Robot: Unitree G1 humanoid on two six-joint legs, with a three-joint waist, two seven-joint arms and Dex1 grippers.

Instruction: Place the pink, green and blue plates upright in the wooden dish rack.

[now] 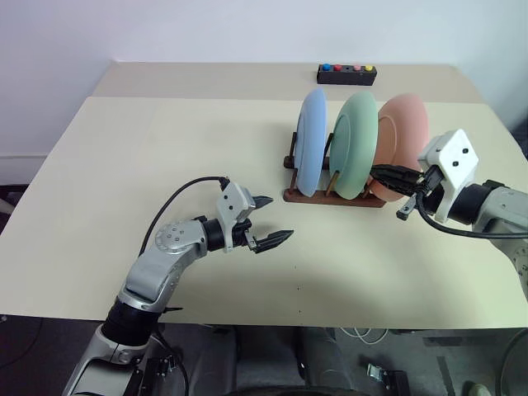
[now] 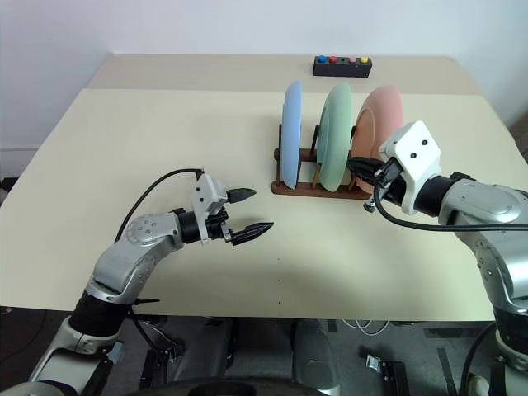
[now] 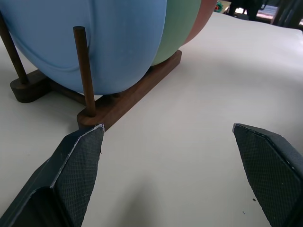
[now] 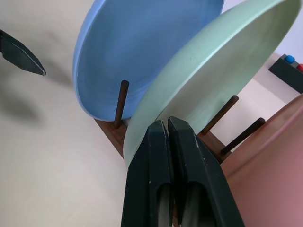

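Note:
Three plates stand upright in the dark wooden dish rack [image 1: 330, 198]: the blue plate [image 1: 312, 140] on the left, the green plate [image 1: 359, 144] in the middle, the pink plate [image 1: 404, 132] on the right. My right gripper [image 1: 378, 172] is shut with nothing between its fingers. It sits low in front of the pink plate, and its tips [image 4: 165, 125] point at the green plate's lower rim [image 4: 142, 137]. My left gripper [image 1: 280, 218] hovers open and empty over the table, to the left of the rack's near rail [image 3: 128, 101] and apart from it.
A small black box with coloured buttons [image 1: 346, 74] sits at the far edge of the table behind the rack. The beige tabletop [image 1: 148, 157] stretches wide to the left of the rack. The table's near edge [image 1: 330, 318] runs just below both arms.

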